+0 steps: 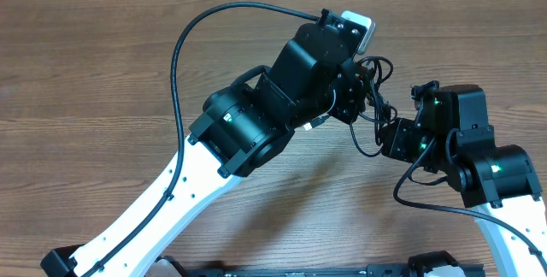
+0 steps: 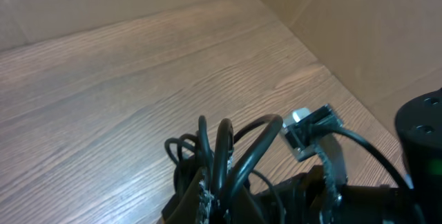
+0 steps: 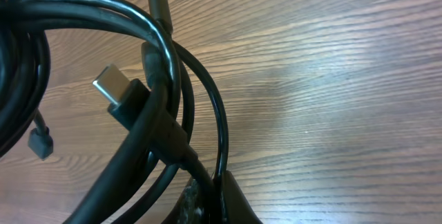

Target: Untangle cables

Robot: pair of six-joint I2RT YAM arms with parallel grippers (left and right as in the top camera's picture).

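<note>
Both are clenched: my left gripper (image 2: 207, 191) pinches a bunch of loops of the cables (image 3: 155, 124), and my right gripper (image 3: 210, 198) grips a strand of the same tangle, between the arms over the wooden table (image 1: 85, 97). The right wrist and overhead views show a flat silver plug (image 3: 114, 84). The left wrist view catches a cardboard wall (image 2: 359, 30).

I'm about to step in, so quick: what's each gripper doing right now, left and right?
Left gripper: closed, holding the cables.
Right gripper: closed, also on the cables.
</note>
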